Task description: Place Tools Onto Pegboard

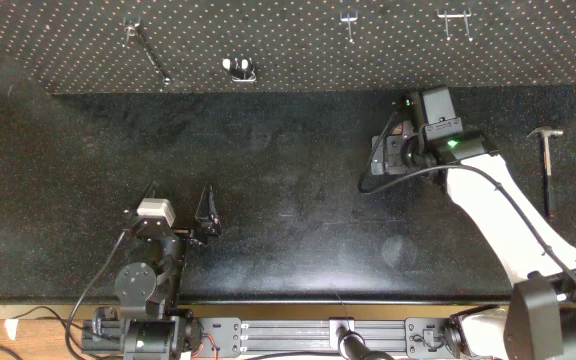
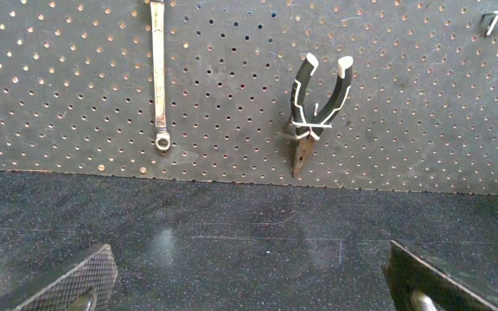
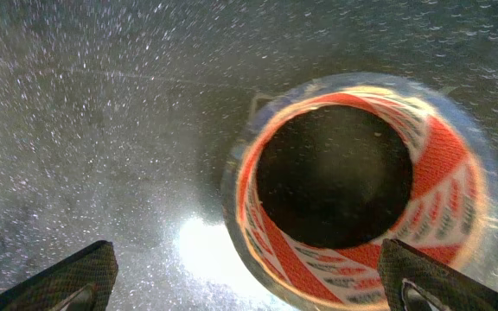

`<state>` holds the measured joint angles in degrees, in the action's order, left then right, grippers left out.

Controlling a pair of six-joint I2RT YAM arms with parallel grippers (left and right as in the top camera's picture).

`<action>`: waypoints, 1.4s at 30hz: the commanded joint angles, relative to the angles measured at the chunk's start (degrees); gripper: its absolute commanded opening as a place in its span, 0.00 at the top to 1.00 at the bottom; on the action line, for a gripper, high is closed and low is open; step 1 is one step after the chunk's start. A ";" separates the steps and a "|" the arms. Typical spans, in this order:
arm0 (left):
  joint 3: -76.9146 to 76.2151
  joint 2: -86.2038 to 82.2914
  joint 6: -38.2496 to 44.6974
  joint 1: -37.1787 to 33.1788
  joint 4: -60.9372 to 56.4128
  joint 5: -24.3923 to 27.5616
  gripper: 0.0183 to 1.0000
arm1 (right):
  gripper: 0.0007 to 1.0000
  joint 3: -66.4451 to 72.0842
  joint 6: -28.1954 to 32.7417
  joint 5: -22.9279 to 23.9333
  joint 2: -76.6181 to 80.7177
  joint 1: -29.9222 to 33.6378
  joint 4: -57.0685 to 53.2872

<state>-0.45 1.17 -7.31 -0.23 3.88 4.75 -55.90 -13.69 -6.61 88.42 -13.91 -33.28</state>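
Right over the tape roll (image 3: 275, 250), your right gripper (image 3: 249, 283) is hovering with its two fingers spread wide apart, gripping nothing. The roll is lying flat on the black table (image 1: 268, 200), its hole facing up at the wrist camera, and one finger is standing off to the side of it while the other is over it. That spread looks like preparation for a pinch. Lying flat, the roll is offering only its rim, so you are probably needing one finger down through the hole and the other outside the wall.

In the top view this arm is reaching up toward the foot of the pegboard (image 1: 288, 50), below the bare hooks (image 1: 455, 20), which are likely waiting for what is left on the table. The hammer (image 1: 546, 175) is lying well off to the right, head toward the board, with nothing touching it.

Your left gripper (image 2: 249, 285) is sitting back near its base, fingers likewise parted and empty. It is facing the board, where the wrench (image 2: 157, 69) and the pliers (image 2: 303, 138) are already hanging. Parked there, it is leaving the right arm room to work.
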 commanded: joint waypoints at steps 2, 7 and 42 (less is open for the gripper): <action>0.13 -0.33 0.33 -0.09 0.46 -0.39 0.00 | 0.09 -1.14 3.13 1.07 3.23 -1.20 0.70; 0.13 -0.33 0.33 -0.09 0.46 -0.39 0.00 | 0.92 -1.14 3.34 1.55 4.33 -1.18 0.57; 0.13 -0.33 0.33 -0.09 0.46 -0.39 0.00 | 0.92 -1.11 16.57 13.27 2.45 -13.35 56.35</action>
<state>-0.45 1.21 -7.31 -0.23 3.90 4.75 -56.64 2.33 3.09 90.24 -27.70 22.74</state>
